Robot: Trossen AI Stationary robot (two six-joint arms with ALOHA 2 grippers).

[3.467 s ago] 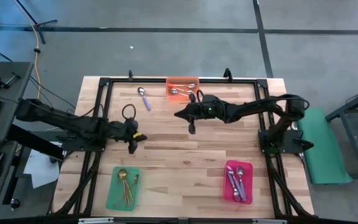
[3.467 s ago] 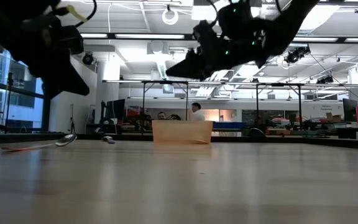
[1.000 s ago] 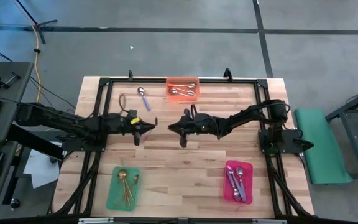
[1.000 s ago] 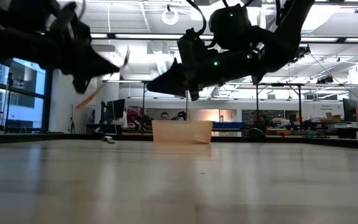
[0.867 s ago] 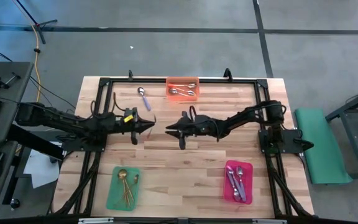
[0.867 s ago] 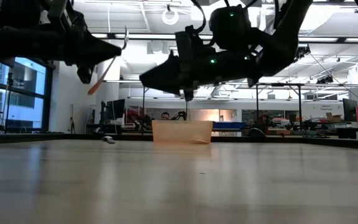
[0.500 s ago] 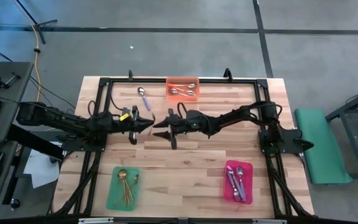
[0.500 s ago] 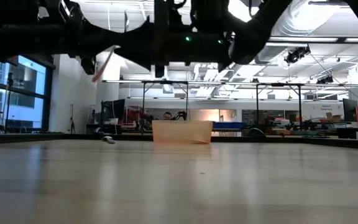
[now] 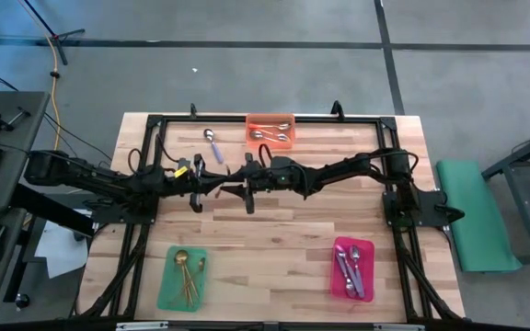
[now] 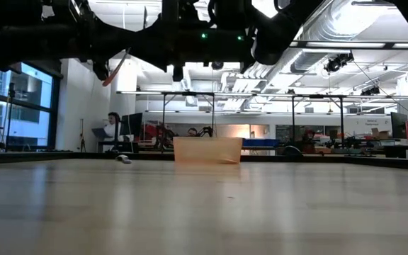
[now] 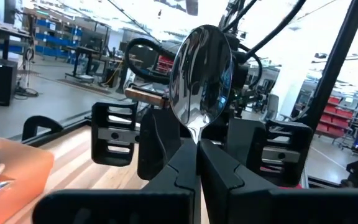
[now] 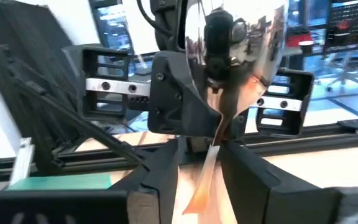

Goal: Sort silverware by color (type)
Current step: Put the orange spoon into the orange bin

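An orange-handled spoon [image 11: 202, 74] stands bowl up over the middle of the table, with my left gripper [image 11: 197, 144] shut on it. Its orange handle [image 12: 207, 173] hangs below the hold. My right gripper [image 12: 197, 163] faces the left one [image 9: 216, 180] head-on from the table's right. It is open, with one finger on either side of the handle. Both are high above the wood. A purple-handled spoon [image 9: 213, 145] lies flat on the table at the far left. My left gripper pinches the spoon's thin neck [image 11: 197, 132], just under the bowl, between its two fingers. The fingers come about level from the table's left. The spoon is lifted clear, bowl up, handle [image 10: 114, 74] slanting down below the fingers. My right gripper: I cannot tell whether its fingers touch the handle.
An orange tray [image 9: 270, 122] with spoons stands at the far edge. A green tray [image 9: 167, 285] with gold spoons is at the near left, and a pink tray [image 9: 340, 276] with purple-handled spoons at the near right. A black frame [image 9: 155, 129] rims the table.
My right gripper has gone toward the table's left and upward until it meets my left gripper at the spoon. My left gripper has tipped upward, and the spoon has swung from a low slant to bowl-up and stands higher.
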